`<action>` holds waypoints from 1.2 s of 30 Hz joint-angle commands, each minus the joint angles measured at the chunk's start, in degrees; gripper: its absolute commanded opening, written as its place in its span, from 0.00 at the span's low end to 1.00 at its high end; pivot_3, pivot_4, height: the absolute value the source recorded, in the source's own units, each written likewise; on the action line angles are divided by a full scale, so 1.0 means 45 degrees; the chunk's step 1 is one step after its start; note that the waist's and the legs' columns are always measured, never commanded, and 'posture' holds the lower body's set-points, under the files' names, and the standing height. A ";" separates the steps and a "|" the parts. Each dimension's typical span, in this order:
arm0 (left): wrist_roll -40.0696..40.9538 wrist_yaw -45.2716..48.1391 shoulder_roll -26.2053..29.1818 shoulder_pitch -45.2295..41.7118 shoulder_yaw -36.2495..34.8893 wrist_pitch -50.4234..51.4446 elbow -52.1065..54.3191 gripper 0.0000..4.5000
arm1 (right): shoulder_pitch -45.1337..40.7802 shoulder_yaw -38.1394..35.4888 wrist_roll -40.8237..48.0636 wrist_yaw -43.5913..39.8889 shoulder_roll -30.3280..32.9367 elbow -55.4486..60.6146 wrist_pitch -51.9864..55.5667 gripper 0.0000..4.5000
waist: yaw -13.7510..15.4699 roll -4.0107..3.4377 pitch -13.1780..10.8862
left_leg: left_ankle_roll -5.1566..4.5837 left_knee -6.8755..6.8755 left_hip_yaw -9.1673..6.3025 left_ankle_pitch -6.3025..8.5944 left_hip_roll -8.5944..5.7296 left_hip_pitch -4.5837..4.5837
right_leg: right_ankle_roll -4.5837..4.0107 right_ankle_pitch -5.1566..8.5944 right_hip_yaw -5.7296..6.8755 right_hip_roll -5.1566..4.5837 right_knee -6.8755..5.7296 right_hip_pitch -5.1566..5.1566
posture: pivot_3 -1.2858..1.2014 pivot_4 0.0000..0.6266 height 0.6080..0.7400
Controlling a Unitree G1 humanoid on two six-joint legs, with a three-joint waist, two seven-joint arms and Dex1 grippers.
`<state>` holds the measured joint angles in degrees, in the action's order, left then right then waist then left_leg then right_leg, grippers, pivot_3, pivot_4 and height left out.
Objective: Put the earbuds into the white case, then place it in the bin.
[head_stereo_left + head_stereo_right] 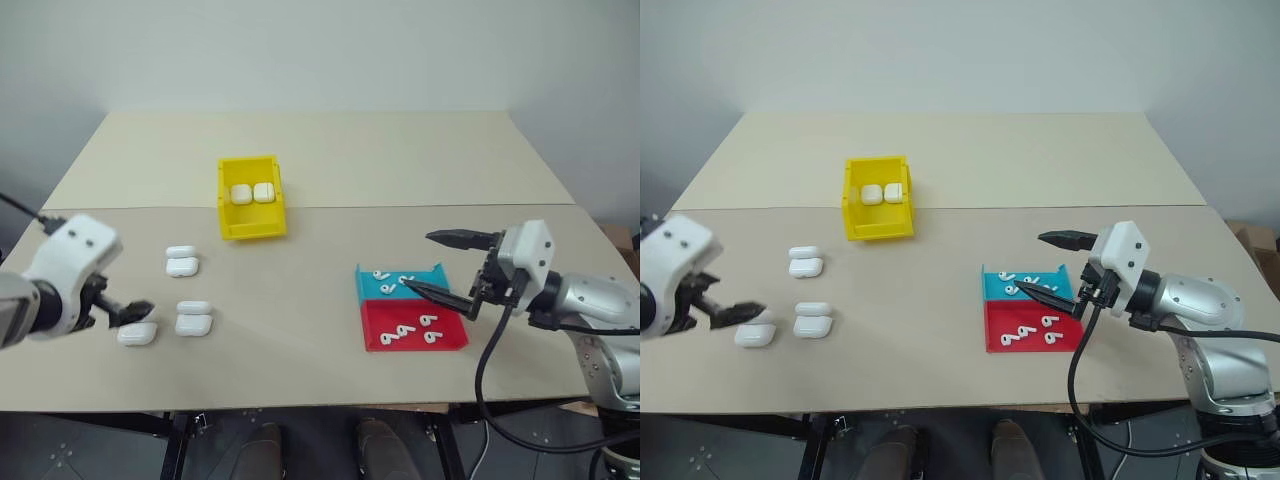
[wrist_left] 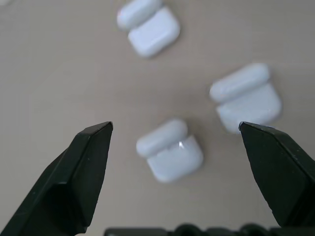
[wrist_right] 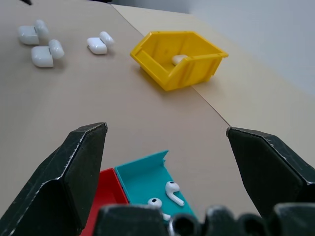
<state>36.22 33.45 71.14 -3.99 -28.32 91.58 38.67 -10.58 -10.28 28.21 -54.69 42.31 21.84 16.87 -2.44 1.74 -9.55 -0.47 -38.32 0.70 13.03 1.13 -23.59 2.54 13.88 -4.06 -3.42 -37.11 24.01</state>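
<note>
Three white cases lie with lids flipped open on the left of the table. My left gripper (image 1: 133, 311) hangs open just above the front-left case (image 1: 137, 334); in the left wrist view that case (image 2: 170, 151) lies between and beyond the two black fingers (image 2: 88, 162), untouched. Several earbuds (image 1: 404, 331) lie in the blue-and-red tray (image 1: 446, 340) at the right. My right gripper (image 1: 418, 261) is open and empty over the tray's blue half, pointing left. The yellow bin (image 1: 251, 225) stands behind the table's middle with two closed white cases (image 1: 252, 193) in it.
The other two open cases (image 1: 181, 261) (image 1: 193, 318) lie just right of the left gripper. A seam runs across the tabletop under the bin. The table's front edge is close to the tray and the front cases.
</note>
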 commanded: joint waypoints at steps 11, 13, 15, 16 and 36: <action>0.4495 -0.3565 -0.0507 0.1915 -0.1756 0.0204 -0.1793 1.00 | 0.0019 0.0035 0.0255 0.0088 0.0135 0.0618 0.0083 1.00 | 0.0146 0.0001 0.0001 | 0.0003 0.0003 0.0002 0.0001 0.0050 0.0078 | -0.0020 -0.0004 0.0010 -0.0005 0.0010 -0.0069 | 0.52 0.24 1.00; 0.5158 -0.4505 -0.0370 0.1375 -0.1094 0.0204 -0.2396 1.00 | -0.0001 -0.0030 0.0356 0.0137 0.0174 0.0777 0.0225 1.00 | 0.0158 0.0002 0.0001 | 0.0004 0.0003 0.0004 0.0002 0.0048 0.0070 | -0.0019 -0.0003 0.0009 -0.0007 0.0016 -0.0068 | 0.52 0.24 1.00; 0.5794 -0.5392 -0.0259 0.0647 -0.0237 0.0204 -0.3217 1.00 | 0.0016 -0.0059 0.0394 0.0204 0.0189 0.0977 0.0327 1.00 | 0.0198 0.0003 0.0000 | 0.0005 0.0009 0.0003 0.0002 0.0045 0.0067 | -0.0018 -0.0002 0.0007 -0.0009 0.0015 -0.0066 | 0.52 0.24 1.00; 0.6041 -0.5823 -0.0255 0.0200 0.0173 0.0204 -0.3663 1.00 | 0.0048 -0.0080 0.0399 0.0221 0.0196 0.1081 0.0365 1.00 | 0.0219 0.0002 0.0000 | 0.0005 0.0011 0.0001 0.0002 0.0046 0.0059 | -0.0019 -0.0003 0.0009 -0.0005 0.0014 -0.0055 | 0.52 0.24 1.00; 1.0726 -1.0538 -0.0007 -0.3814 0.4783 0.0204 -0.7817 1.00 | 0.0386 -0.0353 0.0638 0.0541 0.0408 0.1835 0.0734 1.00 | 0.0358 0.0005 0.0000 | 0.0005 0.0014 0.0019 0.0002 0.0002 0.0021 | -0.0023 -0.0007 -0.0001 -0.0013 0.0000 0.0001 | 0.52 0.24 1.00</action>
<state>84.37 -12.71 71.11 -19.76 -6.63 92.32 3.78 -8.22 -10.31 30.10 -52.54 43.50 28.58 19.99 -0.83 1.76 -9.55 -0.45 -38.26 0.79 13.03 1.13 -23.50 2.44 13.85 -4.06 -3.47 -37.11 24.02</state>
